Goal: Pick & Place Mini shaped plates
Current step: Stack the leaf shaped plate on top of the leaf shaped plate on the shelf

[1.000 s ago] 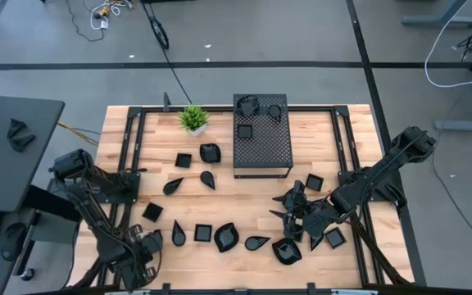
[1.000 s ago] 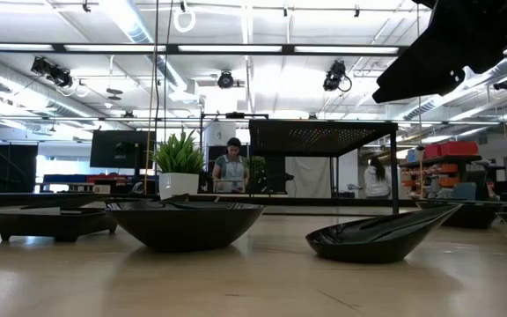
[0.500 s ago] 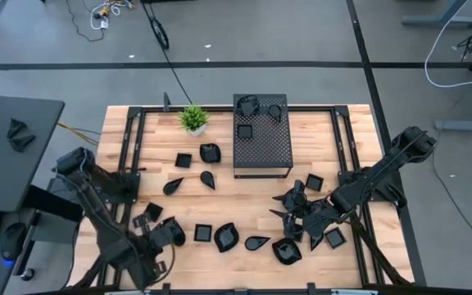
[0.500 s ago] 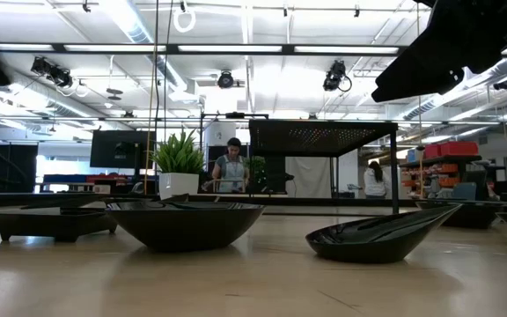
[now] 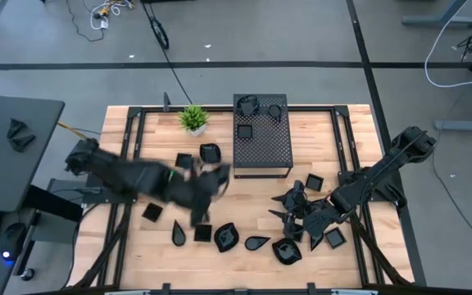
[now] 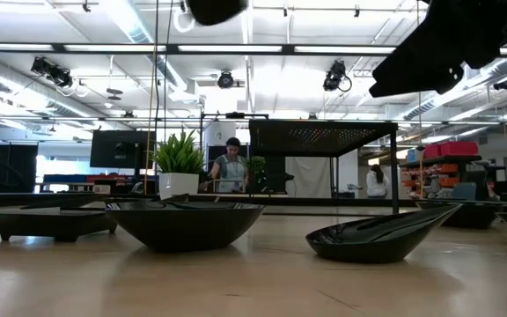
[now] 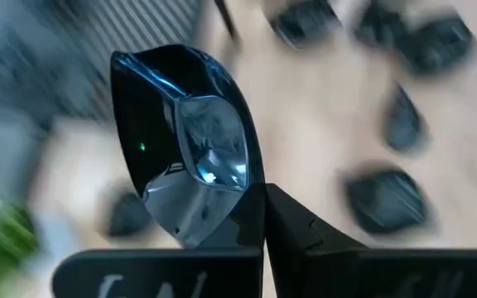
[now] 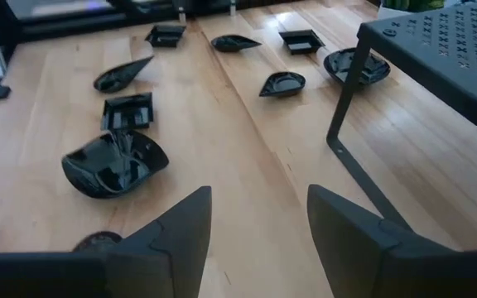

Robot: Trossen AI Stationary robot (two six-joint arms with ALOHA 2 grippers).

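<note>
Several mini shaped plates, small glossy black dishes, lie on the wooden table, among them a square one (image 5: 153, 211), a leaf-shaped one (image 5: 225, 237) and a rounded one (image 8: 114, 163). Three more sit on top of the black perforated box (image 5: 262, 139). My left gripper (image 5: 213, 175) hangs blurred above the table's middle, just left of the box, shut on one plate (image 7: 185, 157). At the right, my right gripper (image 8: 259, 223) stands part open well above the table among plates, with nothing between its fingers. My left gripper pinches the plate's rim (image 7: 240, 197) between its two fingertips. The plate stands on edge beyond the fingers, its glossy hollow showing to the wrist camera. It is lifted clear of the table.
A small green potted plant (image 5: 193, 119) stands at the far edge, left of the box. Black rails (image 5: 134, 147) run along the table's left and right sides. In the low view, plates (image 6: 183, 224) stand close to the camera, and people show in the room behind.
My left gripper has swung from the table's near left corner up and toward the far right, to a spot beside the box. It has turned on the way, carrying the plate clear of the table. It now covers two plates in the high view.
</note>
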